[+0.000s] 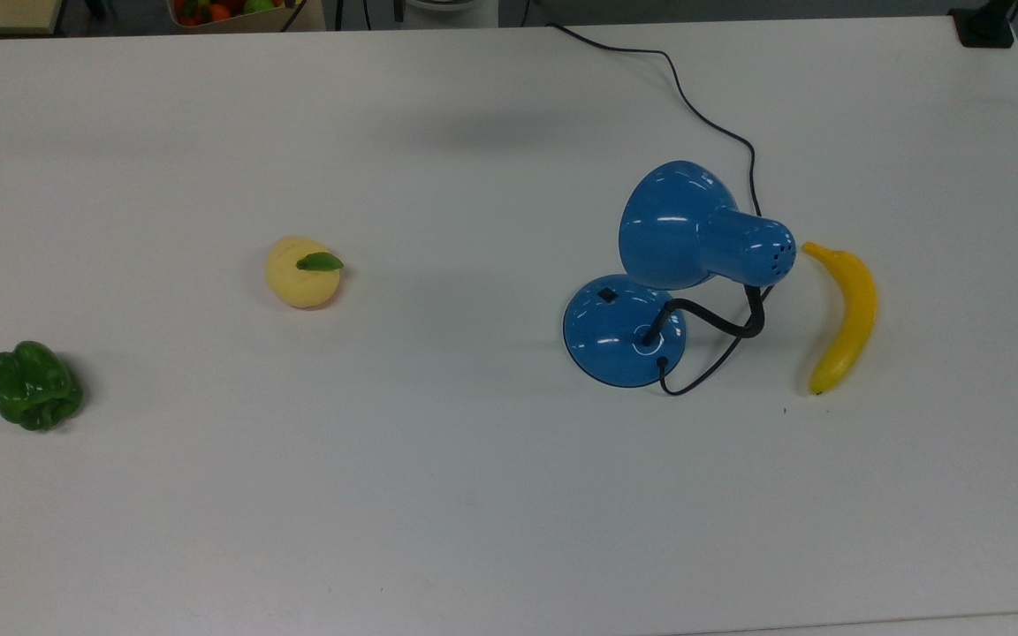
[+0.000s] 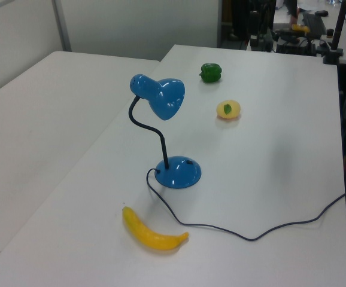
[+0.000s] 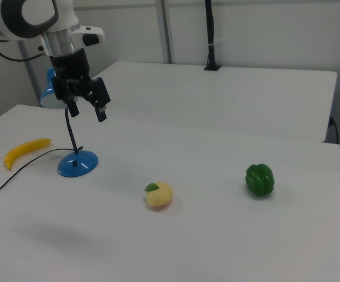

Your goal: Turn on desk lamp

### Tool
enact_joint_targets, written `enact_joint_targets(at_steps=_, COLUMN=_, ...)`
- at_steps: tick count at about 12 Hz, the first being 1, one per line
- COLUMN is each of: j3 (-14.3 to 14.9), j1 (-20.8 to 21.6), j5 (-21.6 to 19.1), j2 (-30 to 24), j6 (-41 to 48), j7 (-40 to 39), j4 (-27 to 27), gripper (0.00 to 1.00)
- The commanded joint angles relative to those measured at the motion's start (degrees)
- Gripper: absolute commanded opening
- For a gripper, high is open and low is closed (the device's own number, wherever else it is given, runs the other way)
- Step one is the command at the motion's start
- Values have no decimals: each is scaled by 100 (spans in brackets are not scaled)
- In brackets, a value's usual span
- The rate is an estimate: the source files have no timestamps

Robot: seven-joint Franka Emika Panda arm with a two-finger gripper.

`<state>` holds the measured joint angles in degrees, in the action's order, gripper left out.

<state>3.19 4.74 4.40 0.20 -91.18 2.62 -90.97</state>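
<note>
The desk lamp stands on the white table (image 1: pixel 474 495). Its glossy blue bell shade (image 1: pixel 686 225) tips over the round blue base (image 1: pixel 624 340), joined by a black bendy neck (image 1: pixel 721 318). A small black switch (image 1: pixel 608 296) sits on the base. In the left view the shade (image 2: pixel 161 95) hangs above the base (image 2: pixel 179 173). In the right view my gripper (image 3: pixel 87 110) hovers open and empty, high above the table, just to the right of the shade (image 3: pixel 51 98) and above the base (image 3: pixel 77 164).
The black cord (image 1: pixel 695 106) runs from the base to the table's far edge. A banana (image 1: pixel 845 318) lies close beside the lamp. A yellow fruit with a green leaf (image 1: pixel 303 271) and a green pepper (image 1: pixel 34 386) sit farther off on the top view's left.
</note>
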Motion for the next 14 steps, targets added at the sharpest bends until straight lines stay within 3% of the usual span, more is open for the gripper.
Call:
enact_joint_targets(at_steps=1, j3=33, j1=18, j5=-80, j2=32, j6=29, j7=-60, j4=53, gripper=100)
enact_joint_targets(at_steps=9, j3=33, j1=1, j5=-80, j2=50, j6=21, j7=-104, j4=62, gripper=100)
enact_joint_targets(at_steps=10, j3=33, j1=-8, j5=-71, j2=50, j6=21, j7=-112, j4=53, gripper=90)
enact_joint_targets(at_steps=12, j3=33, j1=-17, j5=-71, j2=59, j6=-31, j7=-148, j4=44, gripper=36)
enact_joint_targets(at_steps=14, j3=33, j1=-8, j5=-71, j2=111, j6=-40, j7=-244, j4=53, gripper=0)
